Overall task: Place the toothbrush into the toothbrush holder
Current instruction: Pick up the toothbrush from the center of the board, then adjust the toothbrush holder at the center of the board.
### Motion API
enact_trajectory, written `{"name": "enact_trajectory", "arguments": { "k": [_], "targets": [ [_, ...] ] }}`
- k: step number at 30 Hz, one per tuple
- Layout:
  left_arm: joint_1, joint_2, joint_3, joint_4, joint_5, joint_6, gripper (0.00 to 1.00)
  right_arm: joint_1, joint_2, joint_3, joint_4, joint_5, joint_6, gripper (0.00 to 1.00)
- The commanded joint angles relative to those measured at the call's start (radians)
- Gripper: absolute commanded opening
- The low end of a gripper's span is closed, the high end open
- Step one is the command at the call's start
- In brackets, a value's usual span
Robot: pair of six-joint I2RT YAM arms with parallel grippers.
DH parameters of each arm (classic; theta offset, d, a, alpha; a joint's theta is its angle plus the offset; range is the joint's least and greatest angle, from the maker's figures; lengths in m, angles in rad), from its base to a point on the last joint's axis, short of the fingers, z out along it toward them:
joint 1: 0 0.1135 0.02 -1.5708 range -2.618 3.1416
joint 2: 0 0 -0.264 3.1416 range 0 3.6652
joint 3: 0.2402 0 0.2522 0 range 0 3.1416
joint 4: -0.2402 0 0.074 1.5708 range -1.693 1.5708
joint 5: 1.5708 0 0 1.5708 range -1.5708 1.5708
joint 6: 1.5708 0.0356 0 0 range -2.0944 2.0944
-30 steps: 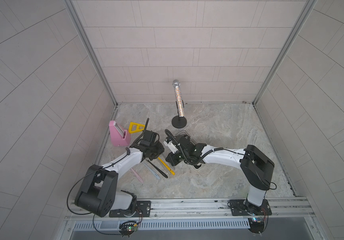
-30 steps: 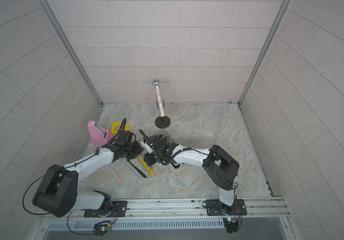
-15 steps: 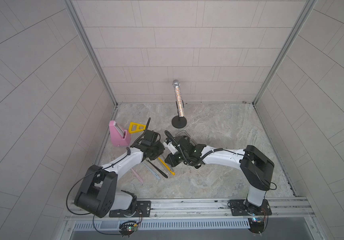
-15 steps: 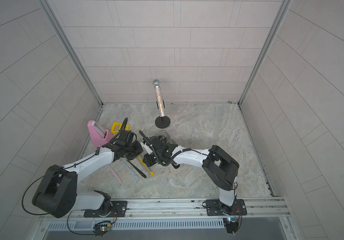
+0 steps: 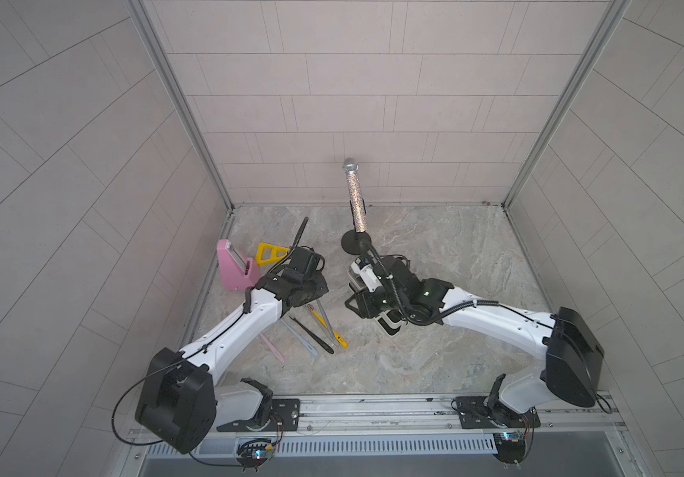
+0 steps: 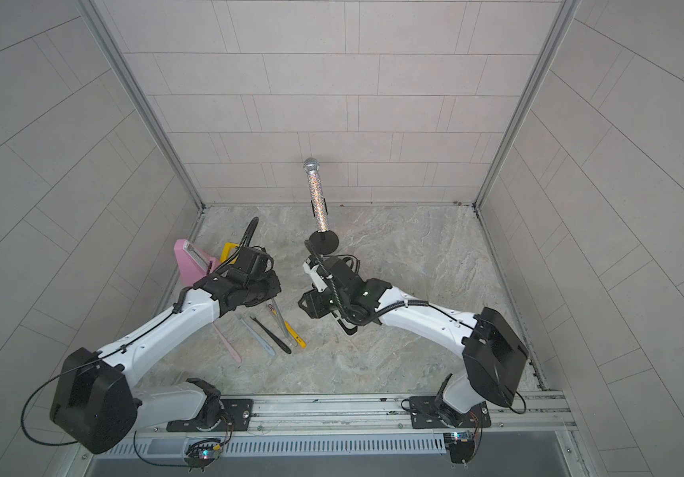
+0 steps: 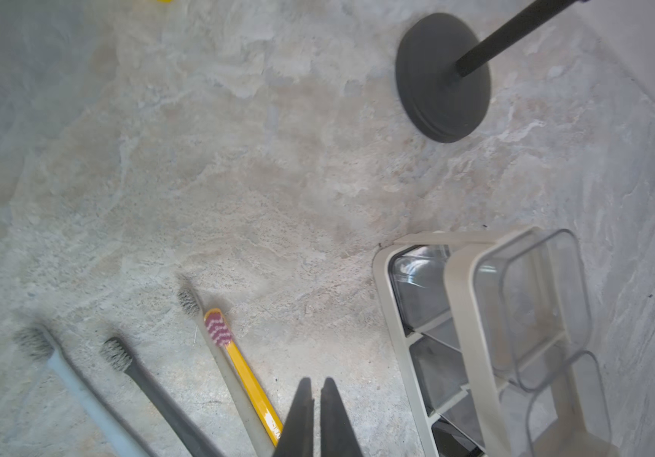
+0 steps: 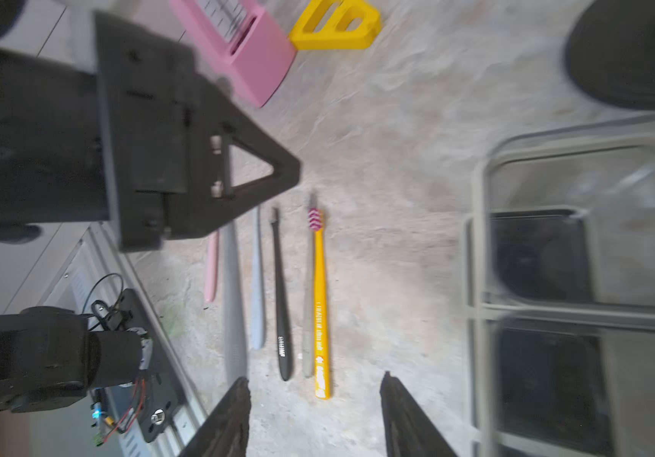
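**A:** Where is the toothbrush holder?

**B:** The toothbrush holder (image 7: 464, 316) stands on the table (image 7: 278, 178), near the black stand (image 7: 442, 75) but apart from it. In both top views the right arm's wrist covers most of it.

**A:** And the brushes?

**B:** All but the grey toothbrush in the left hand lie on the table, side by side and apart from the holder. There is the yellow toothbrush (image 8: 320, 300) with the beige toothbrush (image 8: 308, 316) right against it. Next to those are the black toothbrush (image 8: 280, 300), the pale blue toothbrush (image 8: 257, 285) and the pink toothbrush (image 8: 212, 269).

**A:** What about the left hand?

**B:** The left hand (image 7: 316, 419) is closed, its fingers all but meeting with the grey toothbrush between them. It is over the yellow toothbrush's handle, and I can't tell whether it touches.

**A:** And the right hand?

**B:** The right hand (image 8: 314, 415) has its fingers spread and holds nothing. It points toward the brushes' handle ends, with the holder just beside it.
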Motion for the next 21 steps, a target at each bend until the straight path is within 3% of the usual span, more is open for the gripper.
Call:
{"name": "enact_trajectory", "arguments": {
  "k": [1,10,16,21],
  "targets": [
    [-0.054,-0.034,0.066,-0.053,-0.120,0.092,0.00,-0.102,-0.088,-0.045,-0.110,0.072,0.026,0.57],
    [-0.267,-0.050,0.163,0.002,-0.322,0.202,0.00,-0.424,-0.209,-0.190,-0.190,-0.009,0.046,0.63],
    [-0.317,-0.046,0.162,0.036,-0.354,0.198,0.00,-0.428,-0.199,-0.244,-0.138,-0.156,0.063,0.58],
    [-0.338,-0.051,0.163,0.052,-0.372,0.209,0.00,-0.365,-0.229,-0.305,-0.088,-0.170,0.109,0.46]
  ]
}}
